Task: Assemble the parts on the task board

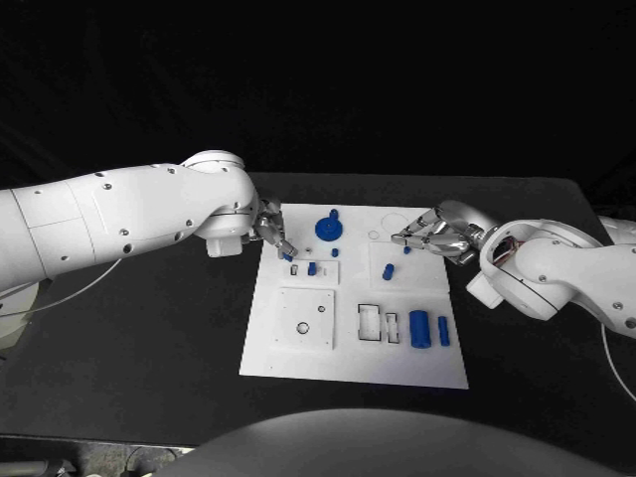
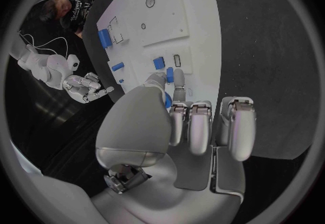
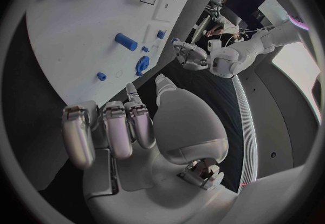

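Task board (image 1: 359, 348) between both arms, left robot hand (image 1: 271, 231) fingers curled, right robot hand (image 1: 435, 237) likewise, left hand holding a small blue part

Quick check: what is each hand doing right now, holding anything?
Left hand: fingertips down holding a small blue part above the task board.
Right hand: holds nothing, fingers curled, part open.

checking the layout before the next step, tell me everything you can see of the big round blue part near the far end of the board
The big round blue part looks like a flat matte plastic disc with a small tab at its far edge. It lies on the white task board, near its far end, between the two hands. Neither hand touches it.
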Robot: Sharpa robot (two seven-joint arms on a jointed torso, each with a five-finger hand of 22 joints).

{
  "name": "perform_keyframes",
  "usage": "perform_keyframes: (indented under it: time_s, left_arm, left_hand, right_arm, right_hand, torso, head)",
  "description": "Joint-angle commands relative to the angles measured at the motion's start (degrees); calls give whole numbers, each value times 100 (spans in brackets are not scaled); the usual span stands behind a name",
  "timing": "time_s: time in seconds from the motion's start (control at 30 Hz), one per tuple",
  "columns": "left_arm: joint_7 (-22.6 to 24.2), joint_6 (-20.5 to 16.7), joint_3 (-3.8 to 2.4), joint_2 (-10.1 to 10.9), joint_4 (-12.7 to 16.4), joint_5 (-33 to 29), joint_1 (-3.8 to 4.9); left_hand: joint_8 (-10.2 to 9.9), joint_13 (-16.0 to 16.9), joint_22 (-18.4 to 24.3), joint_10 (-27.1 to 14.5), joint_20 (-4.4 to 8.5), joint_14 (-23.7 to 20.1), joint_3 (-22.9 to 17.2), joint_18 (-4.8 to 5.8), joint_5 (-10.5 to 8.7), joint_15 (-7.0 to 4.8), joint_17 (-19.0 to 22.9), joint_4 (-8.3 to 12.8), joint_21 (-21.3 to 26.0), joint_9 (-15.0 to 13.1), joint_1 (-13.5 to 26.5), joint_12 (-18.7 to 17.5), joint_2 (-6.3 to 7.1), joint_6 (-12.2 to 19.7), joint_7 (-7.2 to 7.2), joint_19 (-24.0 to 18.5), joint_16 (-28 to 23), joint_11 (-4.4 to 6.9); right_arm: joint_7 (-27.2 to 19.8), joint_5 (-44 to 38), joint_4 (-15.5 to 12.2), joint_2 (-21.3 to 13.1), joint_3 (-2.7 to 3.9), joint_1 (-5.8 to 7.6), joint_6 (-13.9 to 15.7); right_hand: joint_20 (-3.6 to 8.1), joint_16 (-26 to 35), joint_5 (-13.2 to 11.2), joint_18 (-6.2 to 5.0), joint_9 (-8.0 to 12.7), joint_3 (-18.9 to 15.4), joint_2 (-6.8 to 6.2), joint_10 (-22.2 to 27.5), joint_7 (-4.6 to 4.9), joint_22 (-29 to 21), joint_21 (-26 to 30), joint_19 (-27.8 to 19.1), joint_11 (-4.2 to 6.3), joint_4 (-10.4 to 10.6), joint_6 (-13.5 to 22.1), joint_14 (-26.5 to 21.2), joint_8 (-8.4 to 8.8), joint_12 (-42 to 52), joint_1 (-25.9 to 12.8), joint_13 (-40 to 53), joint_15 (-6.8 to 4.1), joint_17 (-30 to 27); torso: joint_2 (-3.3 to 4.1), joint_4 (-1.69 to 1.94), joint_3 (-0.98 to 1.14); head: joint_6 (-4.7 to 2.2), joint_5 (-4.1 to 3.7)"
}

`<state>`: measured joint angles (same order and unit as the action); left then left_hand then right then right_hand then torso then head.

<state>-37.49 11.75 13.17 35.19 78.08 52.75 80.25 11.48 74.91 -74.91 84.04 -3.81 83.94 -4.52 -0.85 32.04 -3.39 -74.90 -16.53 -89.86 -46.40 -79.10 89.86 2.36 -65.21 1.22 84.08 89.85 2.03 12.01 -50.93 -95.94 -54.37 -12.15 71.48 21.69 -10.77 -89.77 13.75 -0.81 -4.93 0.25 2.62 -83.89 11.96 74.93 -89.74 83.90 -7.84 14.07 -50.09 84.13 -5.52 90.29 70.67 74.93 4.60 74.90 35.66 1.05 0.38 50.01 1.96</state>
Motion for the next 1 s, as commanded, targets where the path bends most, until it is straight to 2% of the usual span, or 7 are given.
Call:
perform_keyframes:
  time_s: [0.03,0.23,0.5,0.57,1.0]
  left_arm:
    - [-804,14,9,-47,76,-116,12]
    - [-929,50,23,-155,64,-12,-7]
    - [-988,34,33,-303,-69,247,-43]
    - [-995,42,35,-332,-112,290,-62]
    - [-958,142,38,-395,-238,351,-169]
  left_hand:
    - [12,1509,-1509,596,13,606,-43,85,34,-9,-1510,-1,-14,-11,-49,14,29,-54,-38,592,15,18]
    - [9,1509,-1509,596,19,606,-107,85,35,-17,-1510,1,-14,-21,-116,14,38,-53,-34,592,15,15]
    - [8,1509,-1509,596,19,606,-124,85,34,-20,-1510,-2,-14,-23,-125,14,33,-53,-31,592,15,14]
    - [8,1509,-1509,596,19,606,-131,85,34,-22,-1510,-3,-14,-24,-128,14,30,-53,-30,592,15,13]
    - [4,1509,-1509,596,17,606,-170,85,17,-30,-1510,-13,-14,-29,-134,14,12,-49,-20,592,15,5]
  right_arm:
    - [-22,-79,-1,13,0,-4,16]
    - [-34,-79,6,24,0,-4,18]
    - [-38,-79,5,25,0,-6,12]
    - [-40,-79,1,26,0,-6,13]
    - [-49,-80,-22,19,0,-6,10]
  right_hand:
    - [-48,-23,32,81,9,-9,38,-611,28,1507,-26,610,-45,-11,21,587,-21,-29,30,1507,44,1510]
    - [-48,-23,31,81,8,-10,39,-611,27,1507,-26,610,-45,-11,18,587,-23,-29,30,1507,44,1510]
    - [-48,-23,31,81,8,-10,39,-611,27,1507,-26,610,-45,-11,18,587,-23,-29,30,1507,44,1510]
    - [-48,-23,31,81,8,-10,39,-611,27,1507,-26,610,-45,-11,18,587,-23,-29,30,1507,44,1510]
    - [-48,-23,32,81,8,-11,40,-611,27,1507,-26,610,-45,-12,17,587,-23,-29,32,1507,44,1510]
  torso:
    - [1,-4,5]
    - [9,-5,-5]
    - [10,3,2]
    - [9,-5,2]
    - [10,-3,-1]
  head:
    - [-1,26]
    - [-1,22]
    - [-1,41]
    - [-1,48]
    - [-1,38]
